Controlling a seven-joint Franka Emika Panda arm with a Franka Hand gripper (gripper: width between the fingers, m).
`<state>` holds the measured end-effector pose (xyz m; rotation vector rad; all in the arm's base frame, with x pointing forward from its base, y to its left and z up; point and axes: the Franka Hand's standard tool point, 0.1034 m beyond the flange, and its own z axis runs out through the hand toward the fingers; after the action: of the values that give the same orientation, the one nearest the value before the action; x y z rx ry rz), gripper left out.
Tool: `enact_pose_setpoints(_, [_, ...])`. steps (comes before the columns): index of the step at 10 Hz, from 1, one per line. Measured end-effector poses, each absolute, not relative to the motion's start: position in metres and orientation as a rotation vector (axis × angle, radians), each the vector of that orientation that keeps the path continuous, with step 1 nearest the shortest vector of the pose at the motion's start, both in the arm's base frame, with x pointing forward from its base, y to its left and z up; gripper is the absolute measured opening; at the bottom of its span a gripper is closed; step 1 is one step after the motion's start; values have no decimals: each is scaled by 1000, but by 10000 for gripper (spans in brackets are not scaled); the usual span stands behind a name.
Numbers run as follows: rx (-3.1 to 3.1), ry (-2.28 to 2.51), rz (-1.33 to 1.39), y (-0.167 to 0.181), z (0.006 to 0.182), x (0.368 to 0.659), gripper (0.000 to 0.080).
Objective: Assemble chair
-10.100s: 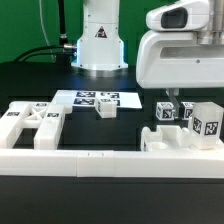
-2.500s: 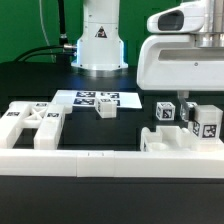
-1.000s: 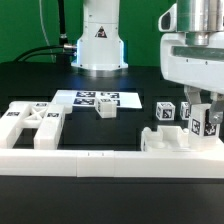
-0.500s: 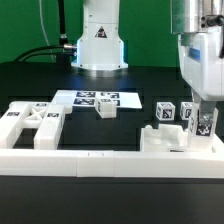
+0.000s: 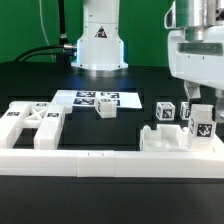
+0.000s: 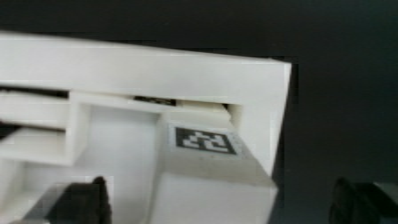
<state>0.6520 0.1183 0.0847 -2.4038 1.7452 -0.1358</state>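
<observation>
**Layout (exterior view, its left to its right; all places are given from the marker board [image 5: 95,97])**

1. Well to the left of the marker board and nearer the camera, a flat matte white plastic frame part with triangular cut-outs [image 5: 30,122] lies on the black desk [image 5: 40,85].
2. At the marker board's near edge sits a small tagged white plastic block [image 5: 107,110].
3. To the right of the marker board stands a white cube-shaped block with a black-and-white tag [image 5: 165,111]. A low white notched piece [image 5: 165,137] lies in front of it.
4. Farthest right of the marker board stands the tall white tagged leg block [image 5: 203,126]. The arm is directly over it.

**Fingers**

The fingers [image 6: 79,200] stand wide and hold nothing. The two dark tips flank the leg block [image 6: 178,120], and a clear gap shows on at least one side.

**Hazards**

- The leg block appears to stand free. A tip brushing it as the arm moves could topple it or push it into the neighbouring parts.
- An off-centre closure could twist the block out of alignment.

**View differences**

- Exterior view: shows every chair part and the arm's position. The finger spread shows below the hand.
- Wrist view: shows the finger spread and the tag face at close range. It shows only some of the other parts, and not whether the block rests on the desk.
</observation>
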Motion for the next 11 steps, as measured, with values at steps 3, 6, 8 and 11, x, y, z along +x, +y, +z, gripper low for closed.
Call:
enact_pose_setpoints(3, [-2632, 1380, -192, 119, 92, 656, 649])
enact_pose_setpoints(6, [-2791, 1067, -223, 118, 92, 656, 649])
enact_pose_setpoints(8, [-2871, 788, -324, 112, 110, 655, 649])
enact_pose_setpoints(11, [-2900, 606, -428, 98, 143, 622, 649])
